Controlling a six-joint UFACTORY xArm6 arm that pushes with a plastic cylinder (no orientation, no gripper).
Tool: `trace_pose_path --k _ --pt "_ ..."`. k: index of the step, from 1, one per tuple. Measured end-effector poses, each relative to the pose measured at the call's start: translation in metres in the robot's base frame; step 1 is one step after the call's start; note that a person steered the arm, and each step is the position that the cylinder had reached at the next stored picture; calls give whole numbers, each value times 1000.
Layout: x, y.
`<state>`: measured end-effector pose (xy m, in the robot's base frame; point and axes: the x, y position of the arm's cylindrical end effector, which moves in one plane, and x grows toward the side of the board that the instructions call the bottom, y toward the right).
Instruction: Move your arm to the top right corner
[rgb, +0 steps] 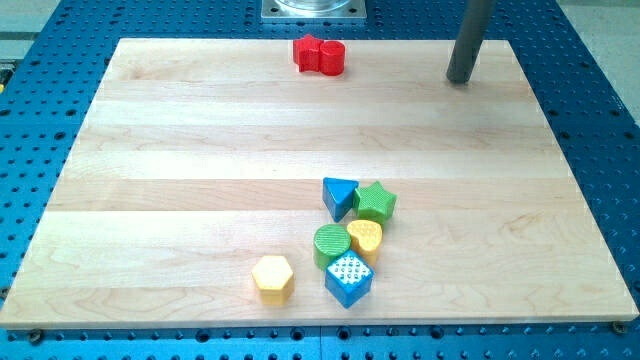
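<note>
My tip (460, 79) rests on the wooden board (200, 150) near its top right corner, away from every block. A red star (307, 51) and a red cylinder (330, 58) touch each other at the top centre, left of my tip. Lower down, right of centre, sits a cluster: a blue triangle (339, 195), a green star (375, 202), a green cylinder (331, 244), a yellow heart (365, 237) and a blue cube (348, 279). A yellow hexagon (272, 277) lies just left of the cluster.
The board lies on a blue perforated table (600, 150). A metal arm base (315, 10) stands at the view's top centre, behind the board's top edge.
</note>
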<state>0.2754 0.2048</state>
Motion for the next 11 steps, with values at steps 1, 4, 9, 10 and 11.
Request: trace_pose_path --k 1,4,9,10,11 --pt "0 4" --pt "0 14" --pt "0 30" --pt "0 34" --pt "0 39"
